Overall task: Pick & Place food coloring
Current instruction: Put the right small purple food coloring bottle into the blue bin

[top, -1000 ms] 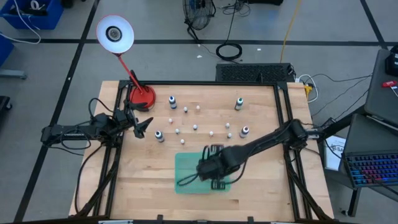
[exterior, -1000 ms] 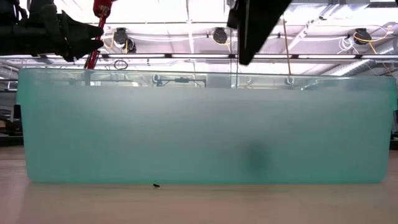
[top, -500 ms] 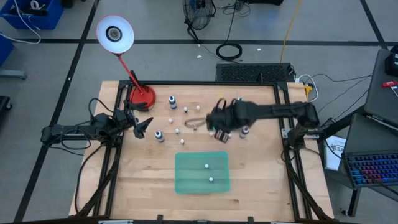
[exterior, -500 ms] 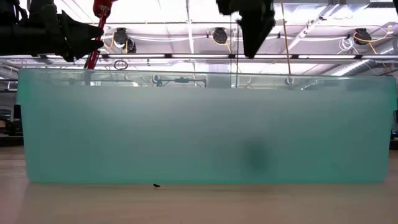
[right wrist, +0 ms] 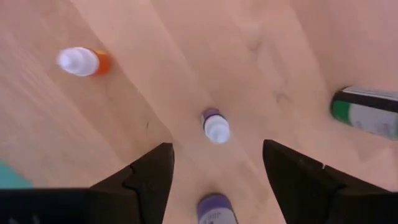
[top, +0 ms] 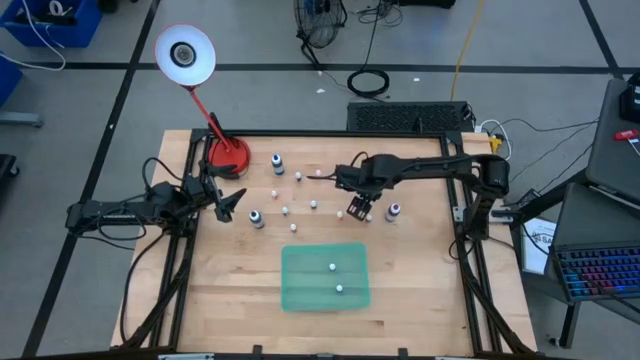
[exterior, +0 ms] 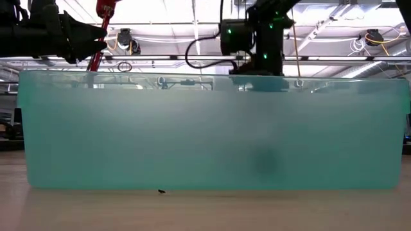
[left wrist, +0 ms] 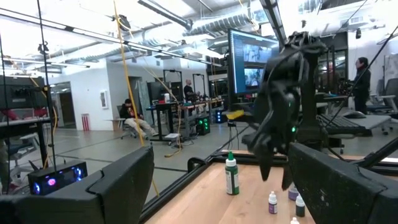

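The food coloring bottles [top: 313, 205] stand scattered over the middle of the wooden table [top: 230, 290], seen from above mostly as small white caps. Two more white caps [top: 332, 267] lie inside the green bin [top: 296, 296] near the table's front edge; their bodies cannot be made out there.

In the right wrist view, a purple-bodied bottle [right wrist: 215, 126] stands upright just ahead of the right gripper [right wrist: 216, 177], roughly in line with the gap between the fingers. A second purple bottle [right wrist: 215, 210] sits lower in the gap and is cut off by the picture's edge; it carries faint print that is too blurred to read. An orange-bodied bottle [right wrist: 83, 61] stands well off to one side. A larger green bottle [right wrist: 365, 111] with a white label stands at the right edge, its label unreadable.

The right gripper is partly open and grips nothing. The high view places it over the table's middle, near a dark bottle [top: 394, 211] — whether they touch cannot be told.

The left gripper [top: 228, 203] waits at the table's left edge beside the red lamp base [top: 228, 154], its fingers apart and empty.

In the low view, the bin's frosted wall [exterior: 212, 131] fills most of the frame and hides the table behind it — only a dim dark smudge shows through.
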Action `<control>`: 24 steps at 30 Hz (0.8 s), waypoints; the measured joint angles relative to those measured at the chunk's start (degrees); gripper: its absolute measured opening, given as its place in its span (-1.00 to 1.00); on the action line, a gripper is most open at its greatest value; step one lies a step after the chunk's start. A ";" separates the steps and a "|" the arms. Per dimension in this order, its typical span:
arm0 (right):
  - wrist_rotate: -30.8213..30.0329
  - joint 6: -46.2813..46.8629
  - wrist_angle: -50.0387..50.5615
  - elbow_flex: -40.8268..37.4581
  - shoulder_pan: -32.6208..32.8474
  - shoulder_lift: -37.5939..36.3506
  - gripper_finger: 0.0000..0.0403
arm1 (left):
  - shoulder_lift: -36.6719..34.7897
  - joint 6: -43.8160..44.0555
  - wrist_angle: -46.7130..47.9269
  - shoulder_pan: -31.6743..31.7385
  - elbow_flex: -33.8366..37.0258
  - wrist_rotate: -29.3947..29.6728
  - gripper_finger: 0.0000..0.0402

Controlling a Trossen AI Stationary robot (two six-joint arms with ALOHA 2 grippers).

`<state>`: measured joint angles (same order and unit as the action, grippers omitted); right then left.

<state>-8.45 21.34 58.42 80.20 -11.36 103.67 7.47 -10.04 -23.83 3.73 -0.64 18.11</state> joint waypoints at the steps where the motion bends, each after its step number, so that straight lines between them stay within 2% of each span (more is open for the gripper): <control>1: 0.65 -0.04 -1.00 -1.10 -0.29 -0.01 0.16 | 0.00 0.00 0.00 0.00 0.00 0.00 0.82; 14: 1.24 -2.63 -13.03 -9.49 -2.08 -0.01 0.09 | 0.00 0.00 0.00 0.00 0.00 0.00 0.82; 24: 1.26 -3.47 -14.37 -11.32 -2.90 -0.01 0.08 | 0.00 0.00 0.00 0.00 0.00 0.00 0.82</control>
<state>-7.18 17.87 44.05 68.87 -14.25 103.66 7.46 -10.04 -23.83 3.73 -0.64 18.11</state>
